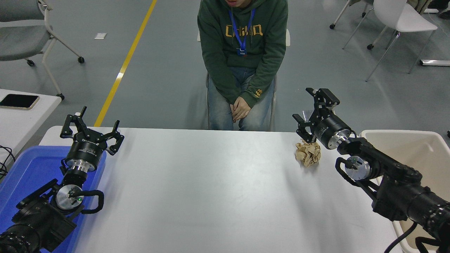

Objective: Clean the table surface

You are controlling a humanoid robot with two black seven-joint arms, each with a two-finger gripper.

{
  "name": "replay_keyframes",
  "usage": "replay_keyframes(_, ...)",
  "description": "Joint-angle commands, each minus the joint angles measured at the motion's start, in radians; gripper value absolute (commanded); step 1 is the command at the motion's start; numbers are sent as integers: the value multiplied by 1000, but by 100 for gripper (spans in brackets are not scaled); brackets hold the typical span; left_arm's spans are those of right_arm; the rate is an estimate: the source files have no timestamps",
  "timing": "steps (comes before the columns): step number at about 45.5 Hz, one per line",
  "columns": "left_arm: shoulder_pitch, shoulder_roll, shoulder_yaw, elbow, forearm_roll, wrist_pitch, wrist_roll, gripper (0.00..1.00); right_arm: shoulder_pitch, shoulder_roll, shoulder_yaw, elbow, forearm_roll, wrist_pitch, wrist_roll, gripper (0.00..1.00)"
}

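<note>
A crumpled tan paper ball lies on the white table toward its far right, and the right gripper hangs just beyond and above it with its fingers spread wide, holding nothing. The left gripper is parked at the near left over a blue bin, fingers also wide. A person sits at the far side, hands together in the lap.

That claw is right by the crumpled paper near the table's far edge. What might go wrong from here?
1. The crumpled paper ball lies close to the far edge of the table surface; the open right gripper sits above and behind it, so a nudge could roll it off.
2. It is light and irregular, so the jaws may close on a flap only and drop it before the beige bin.
3. A person sits just beyond that edge, near the arm's reach.
</note>
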Motion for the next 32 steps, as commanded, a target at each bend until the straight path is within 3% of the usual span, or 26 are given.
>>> replay_keyframes(1, 0, 0, 0, 0, 0, 0, -1, 100, -5, 17, 4, -16, -168, -34, 5, 98)
replay_keyframes(20, 0, 0, 0, 0, 0, 0, -1, 100, -23, 61, 18, -10, -191, -41, 52, 98)
replay_keyframes(32, -2, 0, 0, 0, -1, 0, -1, 100, -60, 90, 150, -11, -159, -17, 51, 98)
